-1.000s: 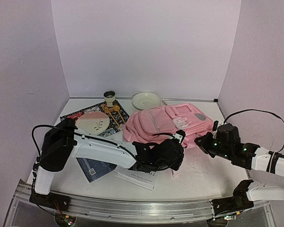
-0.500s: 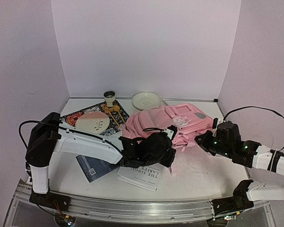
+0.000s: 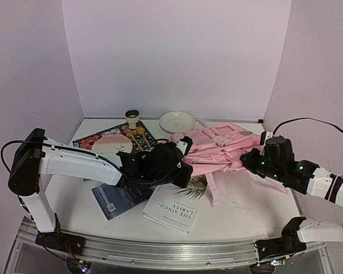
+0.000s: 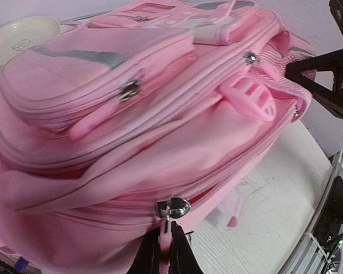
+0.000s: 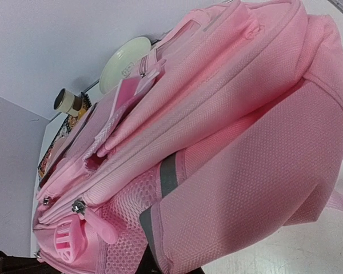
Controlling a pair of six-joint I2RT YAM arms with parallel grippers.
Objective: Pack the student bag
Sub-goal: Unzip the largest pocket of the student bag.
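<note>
The left claw (image 4: 166,240) is nearly closed, its two dark fingers pinching the pink zipper pull (image 4: 167,227) that hangs from a silver slider (image 4: 172,206) on the lowest seam of the student bag (image 4: 160,142). Above that seam, the left wrist view shows the bag's stacked front pockets, each with its own silver slider and pink tab, and a strip of grey-silver trim across the top pocket. From overhead, the left arm reaches from the left side of the table (image 3: 246,205) to the bag's near-left end. The bag lies across the middle and right of the table toward the back, pockets facing up, with a pink strap (image 3: 211,191) trailing from it toward the front edge. The right claw (image 3: 252,161) is pressed against the bag's right end. Its wrist view is filled with pink mesh fabric and a grey stripe, and only dark slivers of its fingers show at the bottom edge, so I cannot tell whether it is spread or gripping. Just in front of the left claw a white book (image 3: 174,208) lies flat, with a blue book (image 3: 117,200) beside it to the left. Farther back on the left is a patterned mat (image 3: 97,138) with a pink-and-white plate (image 3: 111,146) on it. A small cup (image 3: 132,118) and a pale round dish (image 3: 177,121) stand near the back wall.
</note>
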